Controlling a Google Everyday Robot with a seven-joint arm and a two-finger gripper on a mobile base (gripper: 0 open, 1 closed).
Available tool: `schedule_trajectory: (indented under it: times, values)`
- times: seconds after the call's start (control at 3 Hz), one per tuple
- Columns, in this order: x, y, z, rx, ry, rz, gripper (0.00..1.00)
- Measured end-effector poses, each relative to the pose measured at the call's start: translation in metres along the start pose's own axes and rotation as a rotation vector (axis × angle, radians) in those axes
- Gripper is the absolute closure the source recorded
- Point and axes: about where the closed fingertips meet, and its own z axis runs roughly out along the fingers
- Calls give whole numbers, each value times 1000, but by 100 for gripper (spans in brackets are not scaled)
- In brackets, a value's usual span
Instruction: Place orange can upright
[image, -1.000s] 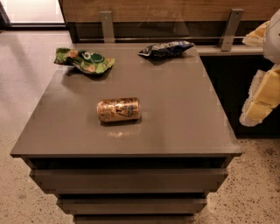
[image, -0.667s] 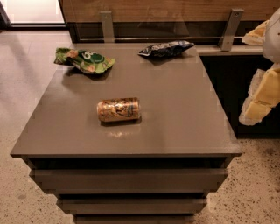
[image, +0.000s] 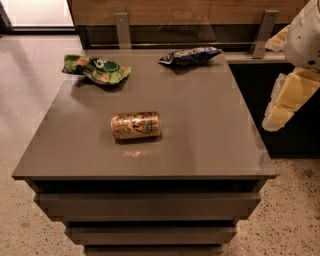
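The orange can (image: 136, 125) lies on its side near the middle of the grey table top (image: 210, 130), its long axis running left to right. It is shiny copper-orange with dark mottled print. My gripper (image: 287, 100) hangs at the right edge of the view, off the table's right side and well apart from the can. It is cream and white, points downward, and holds nothing that I can see.
A green snack bag (image: 96, 68) lies at the table's back left. A dark blue snack bag (image: 190, 55) lies at the back right. A wood-panel wall with metal brackets (image: 122, 29) runs behind the table. Speckled floor surrounds it.
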Motion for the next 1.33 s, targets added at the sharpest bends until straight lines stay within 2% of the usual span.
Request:
schedule_trajectory:
  times: [0.33, 1.0, 1.33]
  values:
    - [-5, -8, 3, 16, -35, -20, 0]
    - [-65, -44, 29, 41, -160, -162, 0]
    - [-96, -53, 45, 43, -205, -228, 0]
